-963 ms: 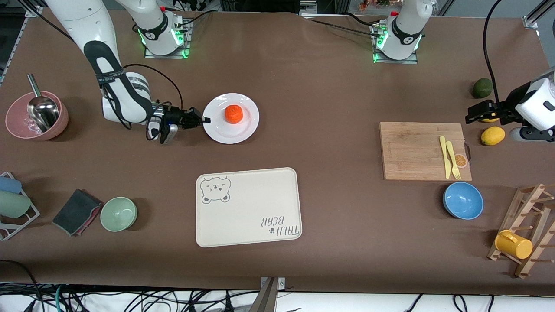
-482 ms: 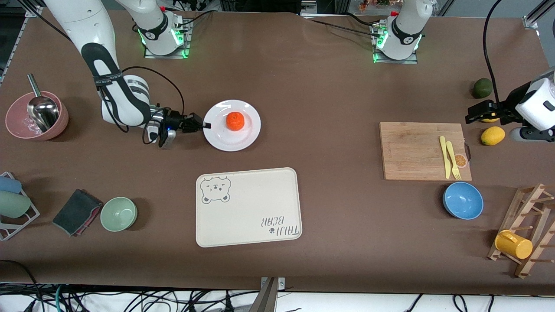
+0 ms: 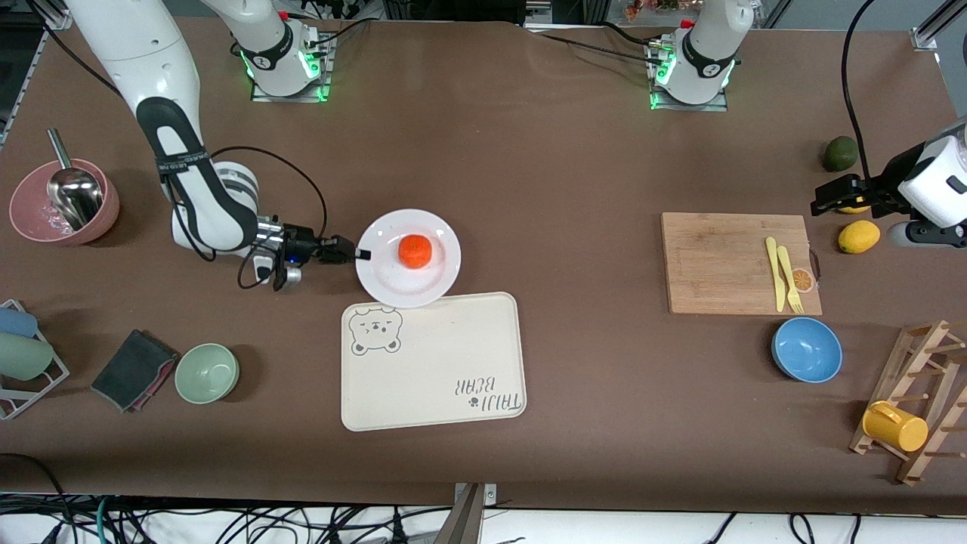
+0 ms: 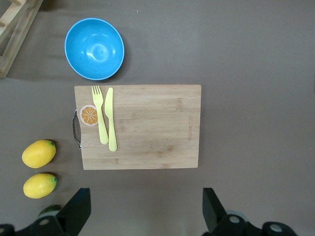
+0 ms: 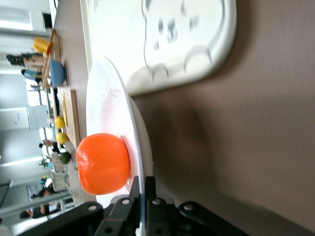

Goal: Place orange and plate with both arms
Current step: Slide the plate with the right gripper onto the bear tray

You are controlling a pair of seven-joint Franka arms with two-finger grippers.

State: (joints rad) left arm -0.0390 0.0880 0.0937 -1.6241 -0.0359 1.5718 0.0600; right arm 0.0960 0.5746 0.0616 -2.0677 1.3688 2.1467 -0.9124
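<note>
The right gripper (image 3: 361, 253) is pinched onto the rim of the round white glossy plate (image 3: 387, 281), fingers closed on the edge w/ the rim between them. The plate is lifted off the brown table (image 3: 559, 174); in the right wrist view it rides clear of the surface w/ shadow beneath. The small round orange-red mandarin (image 3: 415, 251) sits on the plate, approx. in its middle.

Taking the rectangular cream tray w/ the bear print (image 3: 433, 361) as the marker: the plate hangs over the tray's edge that lies farthest from the front camera, its lower rim just overlapping that edge near the bear's head. The gripper is beside the plate, toward the right arm's end of the table from the tray.

The left gripper (image 4: 142, 216) waits well away from the tray, toward the left arm's end, fingers spread wide w/ nothing between them. Below it lie a bamboo cutting board (image 4: 142, 128) w/ a yellow plastic fork (image 4: 100, 118) and knife (image 4: 110, 120), two oval yellow lemons (image 4: 38, 153) and a blue bowl (image 4: 94, 48).
</note>
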